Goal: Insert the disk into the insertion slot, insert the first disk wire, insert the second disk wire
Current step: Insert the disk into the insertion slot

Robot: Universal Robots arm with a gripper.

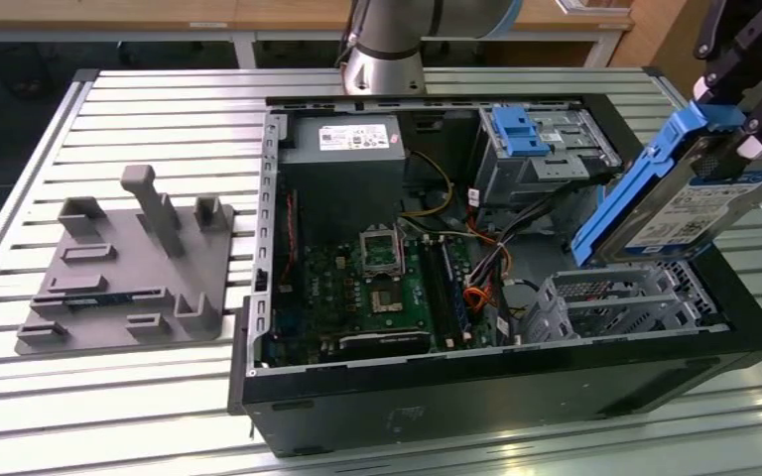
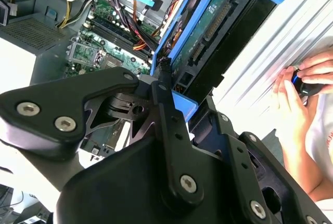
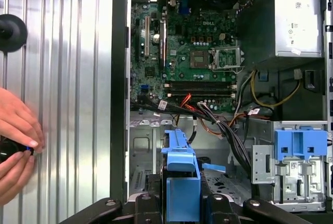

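My gripper (image 1: pixel 741 124) is shut on the disk (image 1: pixel 679 208), a silver drive with a white label in a bright blue carrier. I hold the disk tilted steeply on edge above the open computer case, at the exterior view's right. Its lower end hangs just over the insertion slot (image 1: pixel 615 302), a low perforated silver cage in the case's near right corner, apart from it. In the second wrist view the black fingers (image 2: pixel 162 86) clamp the blue carrier (image 2: pixel 182 31). In the first wrist view the disk (image 3: pixel 179 156) stands edge-on over the cage (image 3: pixel 143 151). A red cable (image 3: pixel 186 99) lies by the motherboard edge.
A taller grey cage with a blue bracket (image 1: pixel 530 134) stands behind the slot, with bundled wires (image 1: pixel 487 263) between them. A person's hands (image 3: pixel 15 135) hold a small black device on the slatted table beside the case. A grey fixture plate (image 1: pixel 130 268) sits at the exterior view's left.
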